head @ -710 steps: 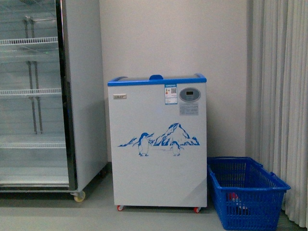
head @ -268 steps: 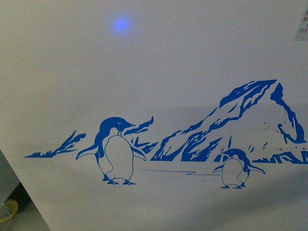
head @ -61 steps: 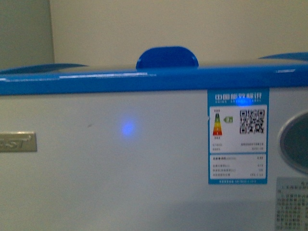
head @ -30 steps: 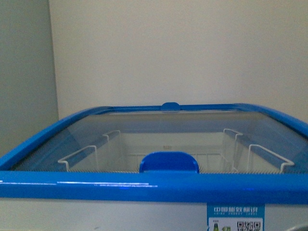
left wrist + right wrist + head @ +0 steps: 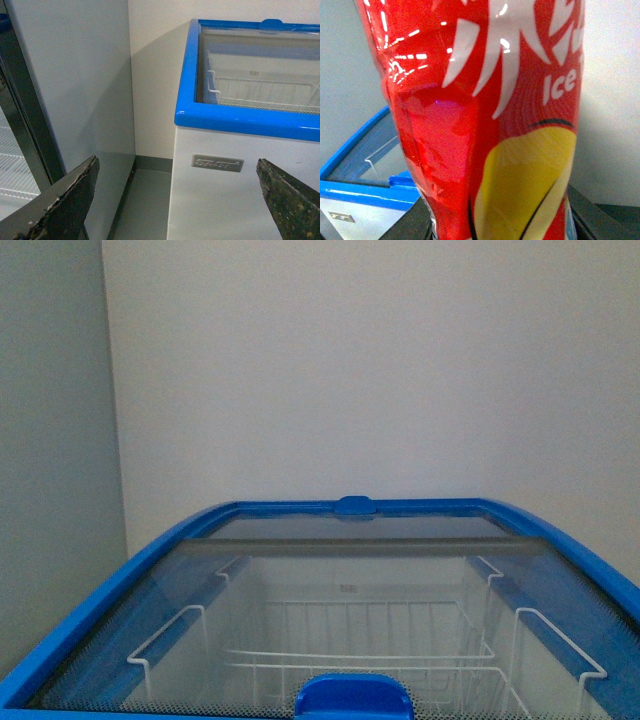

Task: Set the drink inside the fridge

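The right gripper [image 5: 502, 222] is clamping the drink [image 5: 470, 125], a plastic bottle wrapped in a glossy, crinkled red label with white flame shapes and a yellow patch. It is holding the bottle in the air beside the front corner of the fridge [image 5: 125, 585], a white chest cooler with a smooth blue rim. A curved glass lid [image 5: 370, 575] with a rounded blue handle [image 5: 352, 697] is lying over the opening, between the bottle and the white wire basket [image 5: 360, 655] inside. The left gripper [image 5: 176, 162] is hanging in front of the cooler's brushed metal nameplate [image 5: 217, 163]. Its worn dark fingers [image 5: 70, 200] are spread wide with nothing between them. A tall grey-sided cooler [image 5: 75, 75] is standing just beside the fridge, and a plain pale wall [image 5: 350, 370] is rising behind both.
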